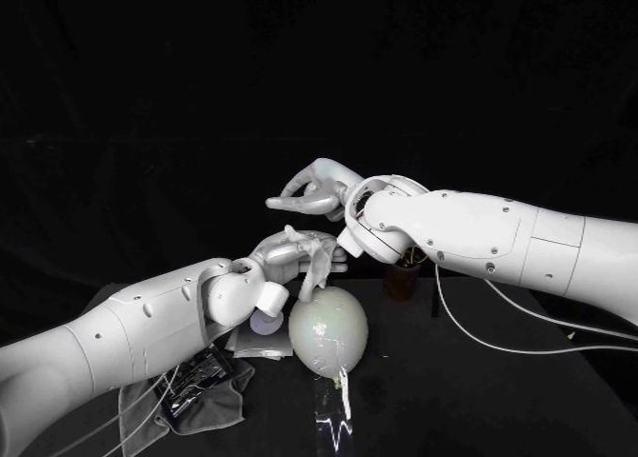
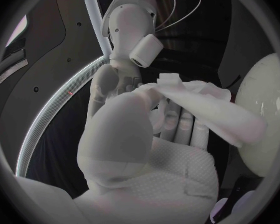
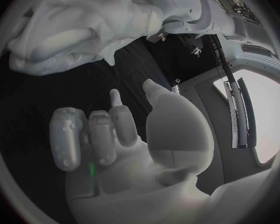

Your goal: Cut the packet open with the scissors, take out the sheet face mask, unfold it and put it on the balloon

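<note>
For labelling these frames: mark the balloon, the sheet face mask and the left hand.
balloon [image 1: 330, 335]: head view, middle of its pale side.
sheet face mask [image 2: 205, 107]: left wrist view, middle of the bunched white sheet.
left hand [image 1: 294, 253]: head view, middle of the hand, just above the balloon.

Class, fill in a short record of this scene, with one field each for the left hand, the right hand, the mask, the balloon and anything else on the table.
Left hand: the left hand holds the sheet face mask over the top of the balloon.
Right hand: the right hand is raised higher, with its fingers curled in and nothing in them.
Mask: bunched, not yet spread out.
Balloon: the pale balloon is on the black table, below the left hand.
Also on table: a grey cloth lies at the near left.
</note>
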Motion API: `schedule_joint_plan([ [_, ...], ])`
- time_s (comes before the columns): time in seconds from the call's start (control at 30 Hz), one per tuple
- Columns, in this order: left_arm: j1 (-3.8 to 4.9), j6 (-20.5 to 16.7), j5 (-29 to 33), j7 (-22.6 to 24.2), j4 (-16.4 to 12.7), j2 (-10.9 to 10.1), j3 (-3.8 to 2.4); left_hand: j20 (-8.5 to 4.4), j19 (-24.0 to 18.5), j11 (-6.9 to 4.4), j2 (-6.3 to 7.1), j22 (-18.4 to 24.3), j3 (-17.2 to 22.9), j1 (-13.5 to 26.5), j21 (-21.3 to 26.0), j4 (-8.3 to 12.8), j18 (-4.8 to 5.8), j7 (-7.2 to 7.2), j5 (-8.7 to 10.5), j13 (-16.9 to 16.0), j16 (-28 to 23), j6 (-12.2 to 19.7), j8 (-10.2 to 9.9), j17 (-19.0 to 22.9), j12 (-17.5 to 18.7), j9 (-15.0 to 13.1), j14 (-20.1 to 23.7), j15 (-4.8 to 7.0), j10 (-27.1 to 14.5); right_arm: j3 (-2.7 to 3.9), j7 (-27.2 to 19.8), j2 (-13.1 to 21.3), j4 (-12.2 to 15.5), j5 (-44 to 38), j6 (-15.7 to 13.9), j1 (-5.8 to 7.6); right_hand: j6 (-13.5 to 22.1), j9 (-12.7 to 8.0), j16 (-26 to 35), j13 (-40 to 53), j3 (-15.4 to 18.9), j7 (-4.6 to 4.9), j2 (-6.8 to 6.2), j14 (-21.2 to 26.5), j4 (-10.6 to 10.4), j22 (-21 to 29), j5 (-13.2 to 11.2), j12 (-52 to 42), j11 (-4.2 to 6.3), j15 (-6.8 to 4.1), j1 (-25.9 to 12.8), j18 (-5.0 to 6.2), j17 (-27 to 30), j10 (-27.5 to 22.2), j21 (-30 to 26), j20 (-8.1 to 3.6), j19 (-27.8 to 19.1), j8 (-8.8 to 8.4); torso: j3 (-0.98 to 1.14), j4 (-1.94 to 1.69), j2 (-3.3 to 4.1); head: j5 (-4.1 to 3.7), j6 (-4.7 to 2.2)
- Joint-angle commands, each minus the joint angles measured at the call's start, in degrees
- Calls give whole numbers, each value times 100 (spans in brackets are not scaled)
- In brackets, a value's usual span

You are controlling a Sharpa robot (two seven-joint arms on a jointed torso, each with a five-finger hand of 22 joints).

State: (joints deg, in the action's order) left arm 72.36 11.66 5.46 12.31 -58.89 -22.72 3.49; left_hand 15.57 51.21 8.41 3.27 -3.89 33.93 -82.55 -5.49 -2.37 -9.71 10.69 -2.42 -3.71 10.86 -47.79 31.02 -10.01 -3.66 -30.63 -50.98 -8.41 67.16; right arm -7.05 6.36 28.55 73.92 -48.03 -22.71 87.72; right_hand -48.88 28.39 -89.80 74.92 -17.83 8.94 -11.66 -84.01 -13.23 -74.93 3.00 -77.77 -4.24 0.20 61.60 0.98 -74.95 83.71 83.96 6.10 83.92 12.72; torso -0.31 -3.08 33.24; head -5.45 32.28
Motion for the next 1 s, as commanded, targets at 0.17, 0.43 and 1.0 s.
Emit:
schedule_joint_plan([
  [0.17, 6, -54, 297, 126, -178, -90, -5, 8, 53, 6, 12, -8, 13, -62, -33, 12, -100, 46, -32, -1, -22, -14, 14, 10, -4, -10, 29, 7, -42, -8, -996, 383, 272, 524, -1226, 23, -338, -43, -20, 908, -286, -59, 515, -599, 275, -1332, 21, -61, 59, -37, 845, 33, -1505, 36, 114, -2, 300, -27, -6, -10, 0, 6, 56],
  [0.43, 4, -1063, 623, 746, -482, -358, -6, 30, -136, -4, 25, 24, -5, -37, 33, -7, -80, 30, -32, -3, -37, -36, 19, 17, -10, -10, 2, 12, -23, -105, -1991, 1309, 1259, 1073, -2200, -109, -553, -116, -20, 958, -589, -109, 549, -599, 627, -1405, 264, -200, 111, -82, 1354, -21, -1505, 119, 316, -44, 432, -55, 0, -2, 9, 61, 144],
  [1.0, -28, -2063, 1057, 1447, -1472, -1096, -25, 74, -406, 3, 33, 44, -2, 16, 133, -45, -70, 31, -33, 7, -81, -42, 4, 36, 7, 2, -6, 8, -44, -204, -2574, 2181, 2528, -47, -2766, -1333, -759, -173, -20, 1051, -903, -158, 461, -599, 1012, -1480, 503, -402, 165, -135, 1647, -77, -1505, 234, 528, -100, 562, -65, -2, 0, 20, 269, 328],
])
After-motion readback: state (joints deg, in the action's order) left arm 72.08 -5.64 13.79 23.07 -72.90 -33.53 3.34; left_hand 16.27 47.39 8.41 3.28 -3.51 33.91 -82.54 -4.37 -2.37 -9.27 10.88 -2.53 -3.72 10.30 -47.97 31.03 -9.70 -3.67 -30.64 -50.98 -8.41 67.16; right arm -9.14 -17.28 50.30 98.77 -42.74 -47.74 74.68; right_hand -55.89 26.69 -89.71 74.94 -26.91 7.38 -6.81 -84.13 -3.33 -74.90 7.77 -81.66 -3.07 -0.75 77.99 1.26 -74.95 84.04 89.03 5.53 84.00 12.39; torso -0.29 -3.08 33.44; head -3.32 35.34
